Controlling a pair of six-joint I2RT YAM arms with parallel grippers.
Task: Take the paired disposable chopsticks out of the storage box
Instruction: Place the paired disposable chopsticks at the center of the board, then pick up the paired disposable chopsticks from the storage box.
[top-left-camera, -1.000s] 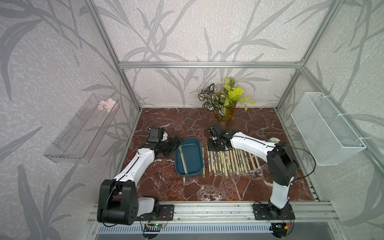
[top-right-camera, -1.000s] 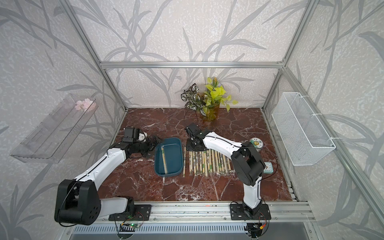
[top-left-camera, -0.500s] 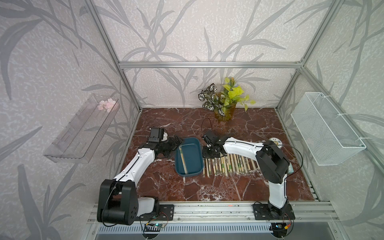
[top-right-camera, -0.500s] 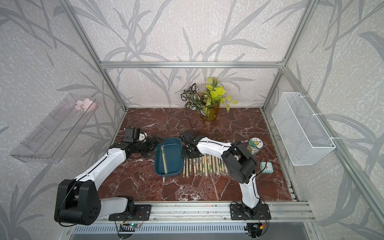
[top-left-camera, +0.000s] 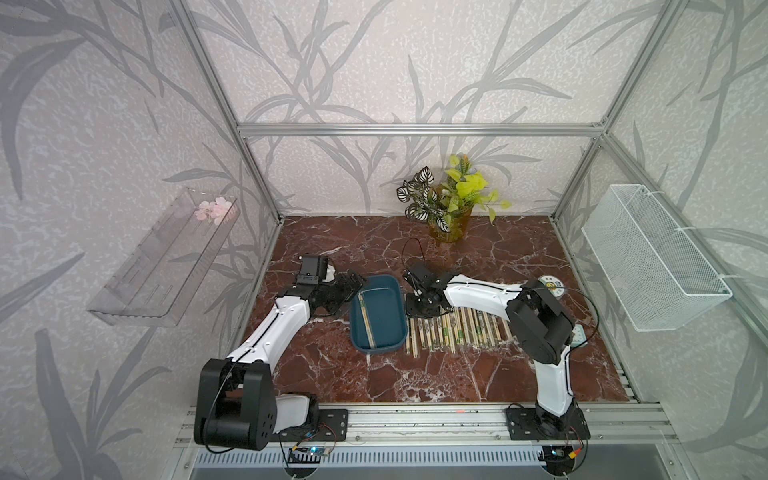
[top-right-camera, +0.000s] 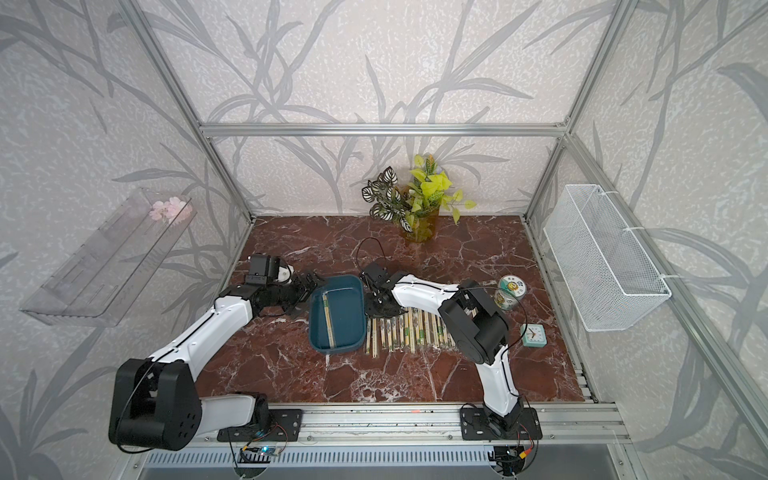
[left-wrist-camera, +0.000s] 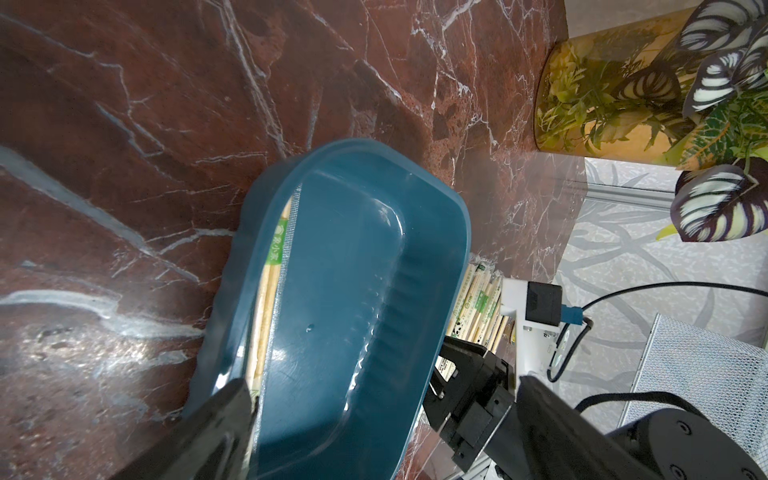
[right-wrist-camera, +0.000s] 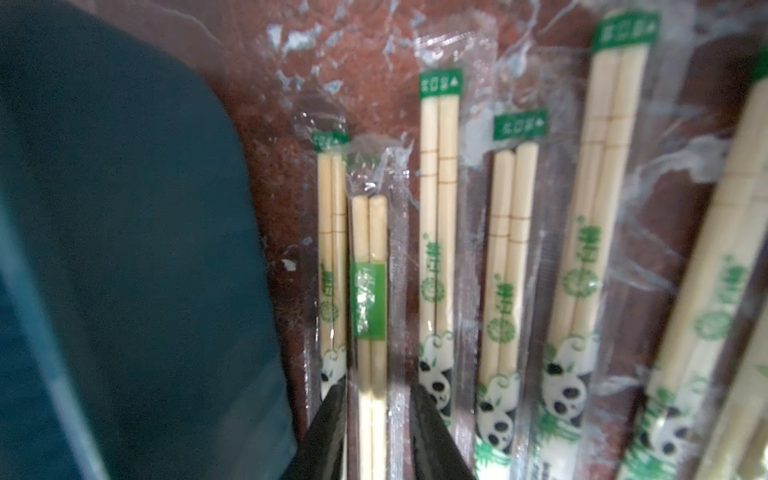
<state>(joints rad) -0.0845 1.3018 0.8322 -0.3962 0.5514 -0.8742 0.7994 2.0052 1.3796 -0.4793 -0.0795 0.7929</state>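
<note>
The storage box (top-left-camera: 386, 307) (top-right-camera: 345, 316) is a dark teal tray lying flat on the marble floor. One pair of the paired disposable chopsticks (top-left-camera: 365, 320) (left-wrist-camera: 270, 282) lies inside along its left wall. Several wrapped pairs (top-left-camera: 457, 330) (top-right-camera: 415, 330) lie in a row on the floor right of the box. My right gripper (top-left-camera: 419, 316) (right-wrist-camera: 376, 388) hangs low at the row's left end, next to the box (right-wrist-camera: 124, 249). It is open, with one pair (right-wrist-camera: 370, 291) lying between its fingers, a small gap on each side. My left gripper (top-left-camera: 355, 284) (left-wrist-camera: 384, 384) stands open at the box's far left corner.
A potted plant (top-left-camera: 451, 224) stands at the back. A round tin (top-left-camera: 550, 286) and a small teal clock (top-right-camera: 534, 334) sit right of the row. A white wire basket (top-left-camera: 652, 257) hangs on the right wall, a clear shelf (top-left-camera: 166, 257) on the left.
My right gripper has moved left and down to the row's end beside the box, and its jaws have parted. The left arm has not moved.
</note>
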